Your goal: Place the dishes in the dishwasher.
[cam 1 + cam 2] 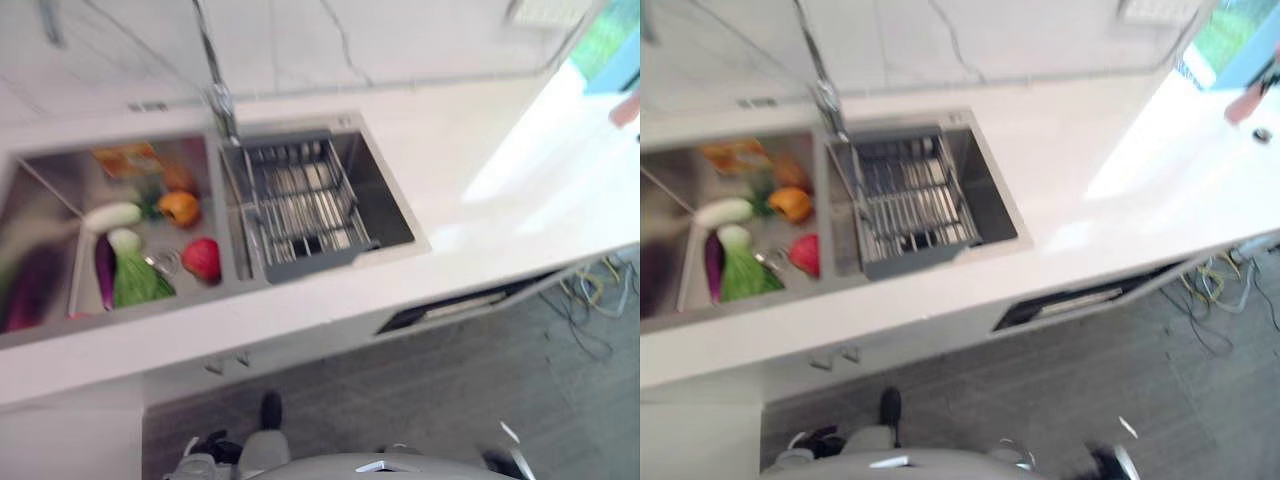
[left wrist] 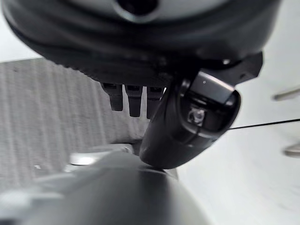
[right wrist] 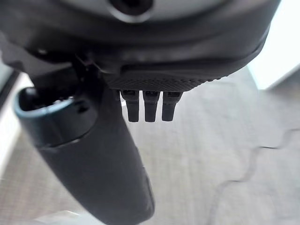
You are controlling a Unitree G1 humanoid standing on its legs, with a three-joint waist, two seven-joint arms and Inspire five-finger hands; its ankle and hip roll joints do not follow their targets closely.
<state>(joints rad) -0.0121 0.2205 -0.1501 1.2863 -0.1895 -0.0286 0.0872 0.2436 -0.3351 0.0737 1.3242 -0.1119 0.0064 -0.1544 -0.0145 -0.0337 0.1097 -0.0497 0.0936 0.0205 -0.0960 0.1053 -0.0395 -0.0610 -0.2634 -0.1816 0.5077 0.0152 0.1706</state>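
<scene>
The faucet [image 1: 212,75] rises at the back of a double sink [image 1: 60,318] set in the white table [image 1: 470,150], and serves as landmark. The basin left of the faucet holds produce — a red fruit [image 1: 201,258], an orange one [image 1: 179,207], a white radish [image 1: 112,215], a purple eggplant [image 1: 105,270] and a leafy green [image 1: 135,280]. The basin just right of the faucet carries a wire rack [image 1: 300,205]; a small dark shape lies in it, too blurred to name, and no plate or bowl can be made out there. Below the table edge, right of the faucet, a dark slot [image 1: 450,306] shows under the top — likely the dishwasher's door edge, though that is a judgement.

Where the dishes are the pictures do not settle: none is plainly seen in the sink, on the table or in either hand.

The left robot hand [image 2: 133,98] hangs low over the grey floor [image 2: 47,117], fingers straight and apart from the thumb, holding nothing. The right robot hand [image 3: 147,105] hangs likewise, fingers straight, empty.

To do well, the robot should steady its head toward the rack and the slot, and identify a dish before it reaches.
</scene>
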